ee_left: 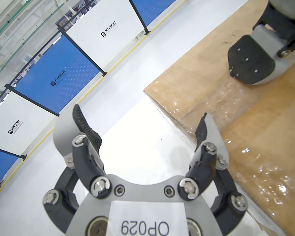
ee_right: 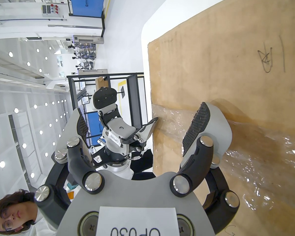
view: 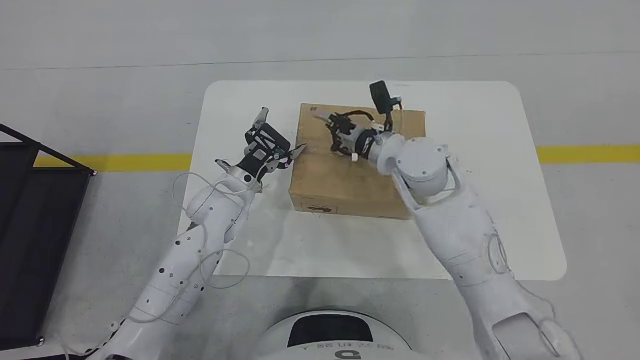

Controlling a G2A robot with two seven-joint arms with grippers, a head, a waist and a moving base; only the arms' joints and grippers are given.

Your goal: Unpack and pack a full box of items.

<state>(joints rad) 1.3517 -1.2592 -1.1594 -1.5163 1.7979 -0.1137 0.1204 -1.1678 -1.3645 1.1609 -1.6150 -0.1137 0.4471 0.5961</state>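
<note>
A closed cardboard box [view: 350,175] sits in the middle of the white table [view: 480,140], its top seam covered with clear tape [ee_right: 255,153]. My left gripper [view: 282,132] is open at the box's left edge, near the end of the taped seam; in the left wrist view the left gripper [ee_left: 142,126] has one finger beside the box [ee_left: 248,124] corner. My right gripper [view: 328,132] is open over the left part of the box top. In the right wrist view the right gripper [ee_right: 140,124] has one fingertip [ee_right: 199,121] on the tape, and the box [ee_right: 223,62] top bears a pen scribble.
A black rack [view: 30,230] stands on the floor left of the table. A yellow line [view: 130,161] runs across the floor behind it. Bare table surface lies to the right of the box and in front of it.
</note>
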